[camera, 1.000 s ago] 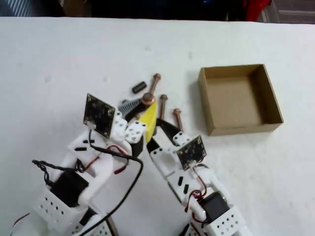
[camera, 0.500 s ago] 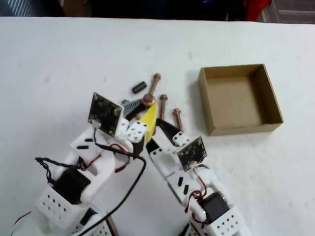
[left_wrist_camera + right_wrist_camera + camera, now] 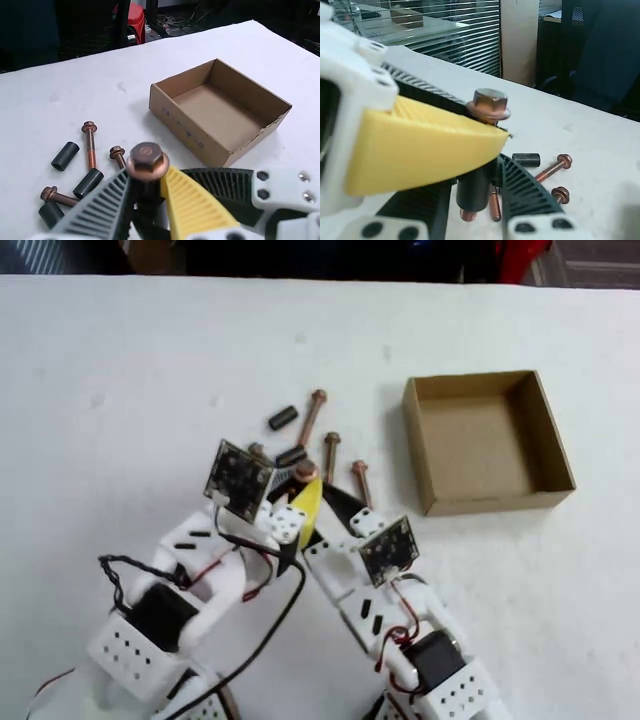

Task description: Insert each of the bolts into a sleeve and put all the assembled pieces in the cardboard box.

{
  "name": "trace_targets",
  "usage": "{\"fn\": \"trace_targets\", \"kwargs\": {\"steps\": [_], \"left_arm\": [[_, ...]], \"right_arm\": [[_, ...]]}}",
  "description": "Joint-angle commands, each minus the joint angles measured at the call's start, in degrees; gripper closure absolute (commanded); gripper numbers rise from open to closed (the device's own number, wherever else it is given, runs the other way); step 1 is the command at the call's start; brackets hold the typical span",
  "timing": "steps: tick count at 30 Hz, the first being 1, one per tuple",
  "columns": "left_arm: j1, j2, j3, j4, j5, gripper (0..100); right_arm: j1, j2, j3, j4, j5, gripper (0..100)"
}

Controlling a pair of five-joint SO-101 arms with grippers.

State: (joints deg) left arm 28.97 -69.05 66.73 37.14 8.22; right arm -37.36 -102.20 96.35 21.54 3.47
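One bolt is in hand, and I judge the insertion step all but done. My left gripper is clamped on it just under the hex head, grey finger on one side and yellow on the other. My right gripper pinches a black sleeve directly beneath. From the right wrist camera I see a copper tip poking out below that sleeve, so I take the shank to be through. Next, one arm has to let go so the other can carry the pair to the cardboard box, which stands open off to the right with no assembly in it yet. Both arms lean in from the near edge, their fingers crossing low over the table. Four loose bolts and three loose sleeves lie just beyond the grippers, apart from the box
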Motion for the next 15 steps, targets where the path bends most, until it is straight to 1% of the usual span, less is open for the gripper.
{"fn": "trace_targets", "kwargs": {"steps": [1, 8, 15], "left_arm": [[-0.22, -0.84, 0.00, 0.18, -0.88, 98], [0.04, -0.84, 3.16, 0.18, -0.97, 98], [0.04, -0.84, 3.34, 0.18, -0.97, 98]], "right_arm": [[0.31, -0.92, 0.44, -0.40, 0.26, 98.1], [0.31, -0.92, 0.44, -0.13, 0.26, 98.1], [0.31, -0.92, 0.44, -0.13, 0.26, 98.1]]}}
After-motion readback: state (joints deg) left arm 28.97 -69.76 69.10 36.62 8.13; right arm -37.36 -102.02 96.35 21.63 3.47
